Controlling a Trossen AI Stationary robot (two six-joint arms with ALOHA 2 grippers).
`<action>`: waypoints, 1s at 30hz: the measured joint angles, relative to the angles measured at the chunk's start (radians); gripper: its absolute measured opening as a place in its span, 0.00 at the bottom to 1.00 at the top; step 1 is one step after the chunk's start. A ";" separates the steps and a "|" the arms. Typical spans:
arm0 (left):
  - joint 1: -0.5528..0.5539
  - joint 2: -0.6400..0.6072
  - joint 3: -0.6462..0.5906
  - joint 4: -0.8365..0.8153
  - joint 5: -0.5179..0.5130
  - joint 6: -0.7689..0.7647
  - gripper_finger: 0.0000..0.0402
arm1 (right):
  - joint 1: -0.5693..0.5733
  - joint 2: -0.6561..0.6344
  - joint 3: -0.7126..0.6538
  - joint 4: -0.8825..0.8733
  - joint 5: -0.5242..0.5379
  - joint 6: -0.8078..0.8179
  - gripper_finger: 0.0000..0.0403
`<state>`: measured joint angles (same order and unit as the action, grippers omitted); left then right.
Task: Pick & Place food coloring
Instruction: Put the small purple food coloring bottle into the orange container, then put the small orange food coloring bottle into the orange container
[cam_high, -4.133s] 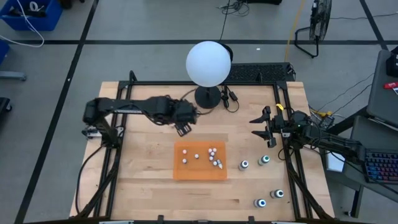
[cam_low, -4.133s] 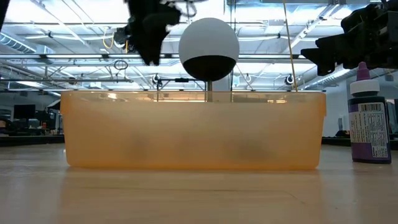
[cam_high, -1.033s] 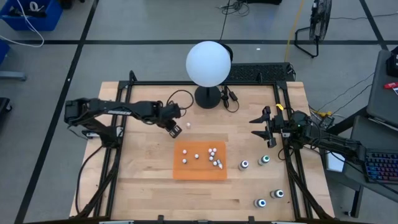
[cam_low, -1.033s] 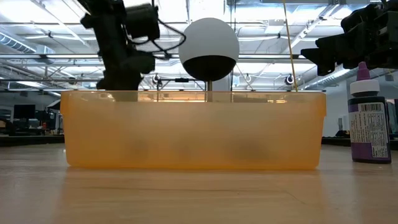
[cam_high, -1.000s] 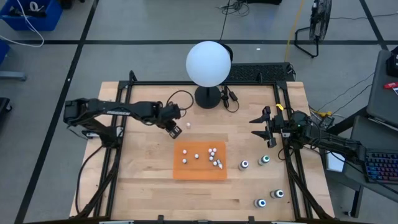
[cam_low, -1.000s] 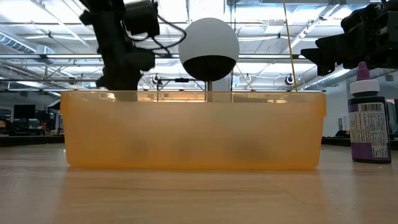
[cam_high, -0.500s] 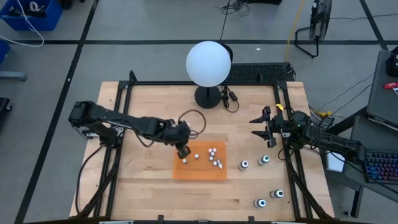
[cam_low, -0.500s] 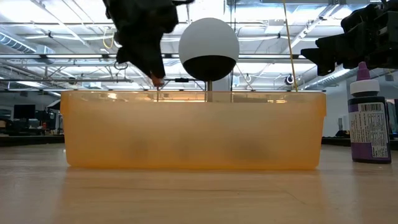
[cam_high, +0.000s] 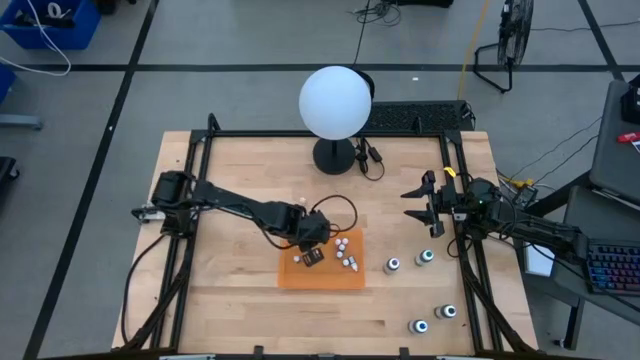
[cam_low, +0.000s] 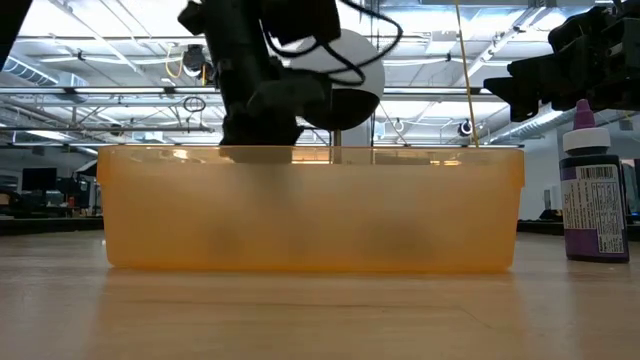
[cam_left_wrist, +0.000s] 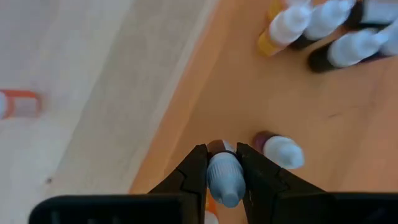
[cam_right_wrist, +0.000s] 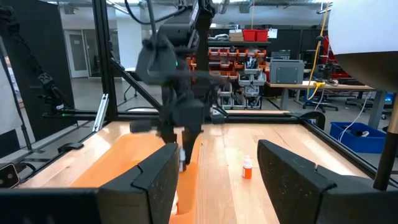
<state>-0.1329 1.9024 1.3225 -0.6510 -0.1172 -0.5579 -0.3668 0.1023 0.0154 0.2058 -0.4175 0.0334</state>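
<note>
The left end effector (cam_left_wrist: 224, 171) is clamped on a small food coloring bottle with a pale blue cap (cam_left_wrist: 225, 177), held between its two dark fingers (cam_left_wrist: 196, 171) just above the orange tray (cam_high: 300, 275). In the high view this end effector (cam_high: 313, 256) sits over the tray's left half. Beside the gripped bottle, another small bottle (cam_left_wrist: 277, 149) lies on the tray floor, and a cluster of white-capped bottles (cam_high: 345, 252) lies further toward the tray's right side. One tiny bottle (cam_high: 300, 201) rests on the wooden bench (cam_high: 230, 300) outside the tray, on the globe lamp (cam_high: 335, 103) side. Four larger dark bottles (cam_high: 408, 262) stand on the bench to the right of the tray. The right end effector (cam_high: 425, 208), its fingers spread and empty, hangs well apart from the tray, beyond those dark bottles.
</note>
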 joint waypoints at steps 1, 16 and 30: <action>0.001 0.013 0.001 0.000 0.013 0.000 0.17 | 0.000 0.000 0.000 0.000 0.000 0.000 0.52; 0.001 0.060 0.002 -0.013 0.035 -0.045 0.17 | 0.000 0.000 0.000 0.001 0.000 0.000 0.51; 0.002 0.059 0.001 -0.006 0.079 -0.071 0.46 | 0.000 0.000 0.000 0.000 0.000 0.000 0.51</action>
<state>-0.1314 1.9616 1.3239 -0.6565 -0.0382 -0.6285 -0.3672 0.1020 0.0152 0.2058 -0.4175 0.0334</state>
